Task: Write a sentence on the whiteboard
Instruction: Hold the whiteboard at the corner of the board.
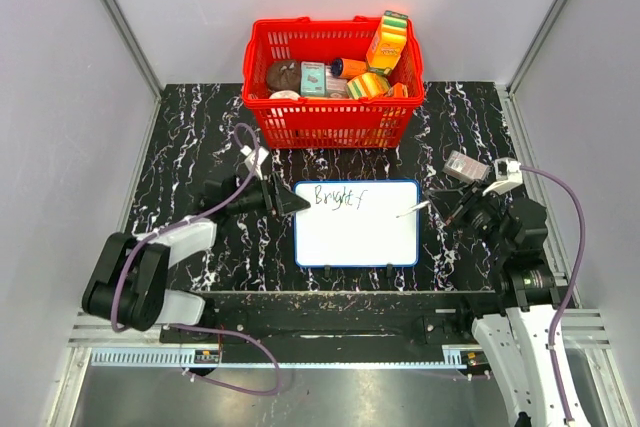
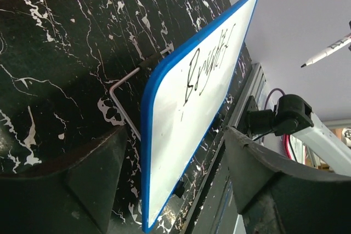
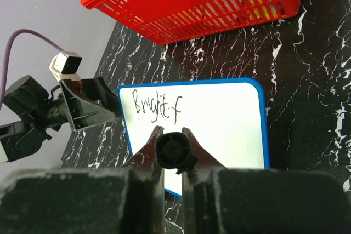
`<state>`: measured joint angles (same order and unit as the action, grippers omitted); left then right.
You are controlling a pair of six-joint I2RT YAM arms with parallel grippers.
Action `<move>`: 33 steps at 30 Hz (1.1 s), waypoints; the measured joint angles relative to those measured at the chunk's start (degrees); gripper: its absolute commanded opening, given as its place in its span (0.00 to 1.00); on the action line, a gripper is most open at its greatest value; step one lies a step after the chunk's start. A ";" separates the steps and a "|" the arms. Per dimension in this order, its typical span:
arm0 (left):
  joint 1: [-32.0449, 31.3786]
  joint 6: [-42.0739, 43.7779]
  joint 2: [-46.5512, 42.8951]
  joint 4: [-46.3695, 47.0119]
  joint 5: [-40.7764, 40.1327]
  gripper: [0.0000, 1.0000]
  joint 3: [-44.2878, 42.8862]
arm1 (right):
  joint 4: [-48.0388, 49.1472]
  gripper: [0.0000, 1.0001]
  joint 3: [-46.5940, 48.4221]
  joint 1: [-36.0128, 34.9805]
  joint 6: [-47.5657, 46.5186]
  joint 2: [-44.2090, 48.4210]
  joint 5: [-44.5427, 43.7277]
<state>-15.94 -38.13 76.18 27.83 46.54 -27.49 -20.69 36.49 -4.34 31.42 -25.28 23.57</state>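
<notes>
The whiteboard (image 1: 356,237) with a blue rim lies at the table's middle. The sentence (image 1: 337,197) in black marker reads "Bright f" along its top left; it also shows in the left wrist view (image 2: 211,61) and the right wrist view (image 3: 156,105). My right gripper (image 1: 455,209) is shut on a black-tipped marker (image 1: 415,210), whose butt end (image 3: 174,150) sits between the fingers. The marker tip (image 2: 304,65) hangs off the board near its right edge. My left gripper (image 1: 292,202) is open at the board's left edge, with the blue rim (image 2: 147,135) between its jaws.
A red basket (image 1: 330,122) of groceries stands just behind the board, also in the right wrist view (image 3: 192,9). A wire stand (image 2: 123,94) sticks out from under the board's edge. Grey walls enclose the black marbled table (image 1: 200,147).
</notes>
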 measured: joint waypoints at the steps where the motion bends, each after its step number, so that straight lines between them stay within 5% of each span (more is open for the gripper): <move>1: 0.00 0.26 1.18 0.66 0.74 0.66 -0.26 | 0.59 0.00 -0.28 0.00 0.20 -0.24 0.15; 10: 0.07 0.76 9.05 7.87 6.64 0.00 -2.54 | 7.48 0.00 -2.19 0.00 1.68 -5.05 3.06; 22: -0.13 -1.29 5.40 13.62 8.72 0.00 1.60 | 14.51 0.00 -2.16 -2.23 1.81 -11.21 2.32; 33: -0.24 1.09 -7.30 6.56 3.45 0.00 7.54 | 20.92 0.00 -2.12 -25.66 -2.99 -16.96 -17.49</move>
<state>-16.19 -37.04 68.88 34.39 50.00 -19.94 0.23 34.37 -30.00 28.42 -42.24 6.09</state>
